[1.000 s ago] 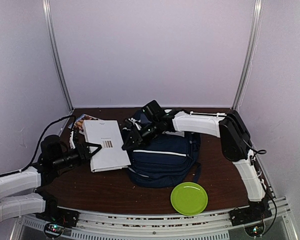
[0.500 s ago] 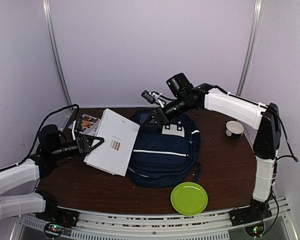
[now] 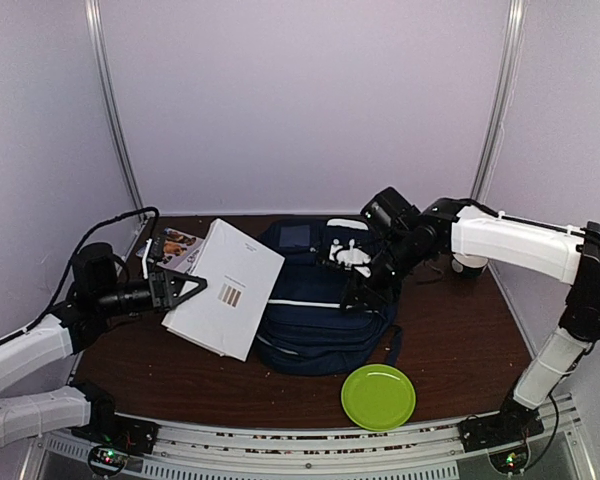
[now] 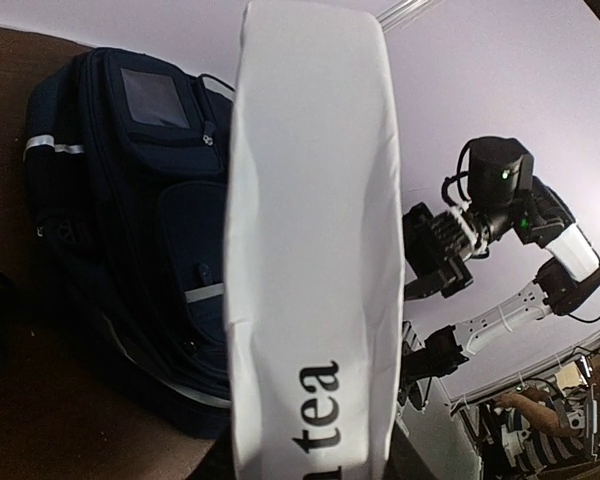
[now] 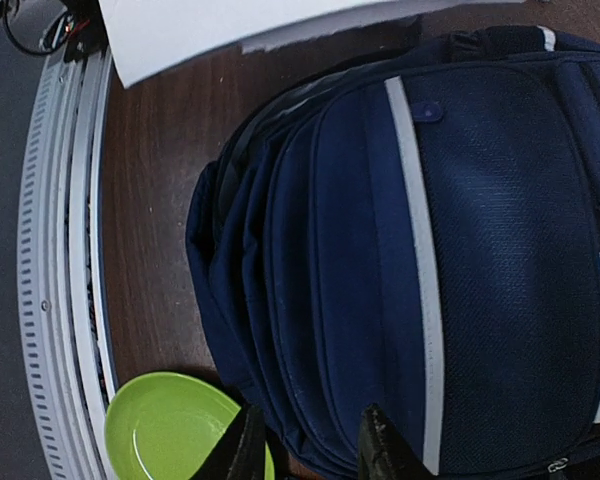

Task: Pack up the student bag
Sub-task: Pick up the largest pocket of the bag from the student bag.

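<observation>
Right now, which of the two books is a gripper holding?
The plain white book, clamped in the left gripper; the colourful picture book lies flat on the table.

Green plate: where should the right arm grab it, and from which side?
Probably best to pinch the rim of the green plate on its right side, coming from above, one finger inside and one outside. It lies flat with a raised lip, and the student bag sits close to its far-left edge.
</observation>
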Robot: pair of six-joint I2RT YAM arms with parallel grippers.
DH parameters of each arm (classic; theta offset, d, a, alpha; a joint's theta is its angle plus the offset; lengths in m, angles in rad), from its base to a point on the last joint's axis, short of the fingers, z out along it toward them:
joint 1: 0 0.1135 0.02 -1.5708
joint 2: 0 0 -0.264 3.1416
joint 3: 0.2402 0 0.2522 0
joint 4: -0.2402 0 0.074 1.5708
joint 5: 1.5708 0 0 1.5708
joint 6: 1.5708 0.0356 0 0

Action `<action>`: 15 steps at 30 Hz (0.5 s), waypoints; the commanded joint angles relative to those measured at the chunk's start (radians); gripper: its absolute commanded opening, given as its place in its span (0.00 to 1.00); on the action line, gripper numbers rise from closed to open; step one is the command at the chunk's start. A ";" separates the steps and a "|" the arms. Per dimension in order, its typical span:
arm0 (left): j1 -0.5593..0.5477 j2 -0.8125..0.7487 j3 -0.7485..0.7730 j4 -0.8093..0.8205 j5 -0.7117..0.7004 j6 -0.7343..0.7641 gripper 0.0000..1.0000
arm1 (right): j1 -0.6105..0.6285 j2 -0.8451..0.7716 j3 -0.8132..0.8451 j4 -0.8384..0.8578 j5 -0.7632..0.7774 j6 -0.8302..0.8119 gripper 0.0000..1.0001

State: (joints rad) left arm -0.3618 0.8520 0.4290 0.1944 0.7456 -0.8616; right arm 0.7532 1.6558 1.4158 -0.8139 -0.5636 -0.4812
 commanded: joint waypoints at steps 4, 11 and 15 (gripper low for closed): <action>-0.005 -0.041 0.086 -0.100 0.028 0.055 0.31 | 0.172 -0.073 -0.171 0.116 0.281 -0.108 0.33; -0.004 -0.059 0.093 -0.128 -0.008 0.061 0.33 | 0.244 -0.009 -0.192 0.156 0.374 -0.117 0.31; -0.005 -0.051 0.093 -0.125 -0.005 0.068 0.33 | 0.273 0.029 -0.191 0.172 0.422 -0.116 0.34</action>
State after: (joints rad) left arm -0.3618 0.8078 0.4870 0.0357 0.7406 -0.8200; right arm 0.9981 1.6466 1.2297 -0.6792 -0.2276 -0.5842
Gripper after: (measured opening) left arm 0.339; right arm 0.339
